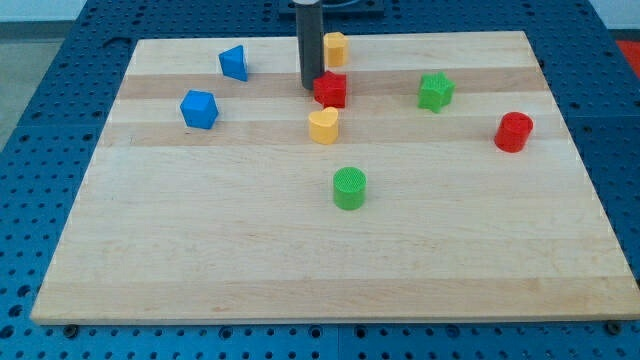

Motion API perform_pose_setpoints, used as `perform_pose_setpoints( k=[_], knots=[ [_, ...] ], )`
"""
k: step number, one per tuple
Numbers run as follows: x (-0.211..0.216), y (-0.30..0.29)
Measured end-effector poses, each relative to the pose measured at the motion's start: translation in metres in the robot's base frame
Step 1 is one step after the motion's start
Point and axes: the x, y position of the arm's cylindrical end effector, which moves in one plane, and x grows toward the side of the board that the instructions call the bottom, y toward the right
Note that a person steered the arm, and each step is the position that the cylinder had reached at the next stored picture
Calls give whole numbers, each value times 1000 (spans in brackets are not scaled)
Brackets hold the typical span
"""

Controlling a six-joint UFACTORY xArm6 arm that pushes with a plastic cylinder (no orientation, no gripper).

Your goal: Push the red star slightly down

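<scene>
my tip [311,87] touches ridged red star [331,90] on wood-grain board [200,250].

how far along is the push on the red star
Done: my tip has reached the red star and sits at its upper left edge, apparently touching it. In hand: starting the push toward the view's bottom. Left: the small slide itself; the yellow heart lies just below the star with a narrow gap, so only a short move looks possible.
</scene>
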Motion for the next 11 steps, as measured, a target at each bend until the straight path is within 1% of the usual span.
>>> perform_pose_setpoints(
  k=[2, 3, 4, 8, 9, 11],
  knots=[
    [4, 7],
    [15, -19],
    [16, -19],
    [15, -9],
    [15, 5],
    [15, 12]
  ],
)
